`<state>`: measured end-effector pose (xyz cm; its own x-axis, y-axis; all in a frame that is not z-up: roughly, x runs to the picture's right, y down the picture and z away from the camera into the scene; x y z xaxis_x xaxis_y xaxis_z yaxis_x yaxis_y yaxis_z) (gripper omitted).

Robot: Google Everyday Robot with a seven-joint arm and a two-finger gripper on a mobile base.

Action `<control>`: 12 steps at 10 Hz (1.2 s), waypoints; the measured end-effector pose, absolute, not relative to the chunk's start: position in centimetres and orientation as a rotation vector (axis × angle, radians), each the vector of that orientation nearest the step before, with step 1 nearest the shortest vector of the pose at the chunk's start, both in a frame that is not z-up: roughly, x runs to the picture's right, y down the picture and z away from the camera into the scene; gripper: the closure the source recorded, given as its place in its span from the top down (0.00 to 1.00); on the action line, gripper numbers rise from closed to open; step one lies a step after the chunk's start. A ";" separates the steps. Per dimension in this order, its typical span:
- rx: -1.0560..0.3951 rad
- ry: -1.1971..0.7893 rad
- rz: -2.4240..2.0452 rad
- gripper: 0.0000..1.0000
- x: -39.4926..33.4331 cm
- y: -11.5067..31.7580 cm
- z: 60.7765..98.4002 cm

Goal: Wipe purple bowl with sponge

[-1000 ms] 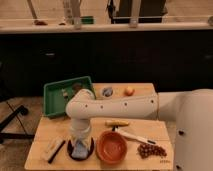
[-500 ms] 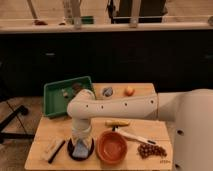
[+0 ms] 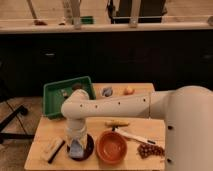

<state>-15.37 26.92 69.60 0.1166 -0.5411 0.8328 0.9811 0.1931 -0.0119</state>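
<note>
The gripper (image 3: 75, 141) points straight down into the purple bowl (image 3: 89, 146), front left on the wooden table (image 3: 39, 156). I cannot tell whether it is clamped. The light-blue sponge (image 3: 75, 147) shows at its tip, inside the bowl. The sponge is likely soft, light and best pinched across its narrow sides. The bowl may slide.
</note>
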 end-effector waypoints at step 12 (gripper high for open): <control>-0.719 -0.814 -1.216 0.00 -11.7 27.3 69.8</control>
<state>-11.74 27.32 69.78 0.1465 -0.5115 0.8467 0.9778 0.2044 -0.0457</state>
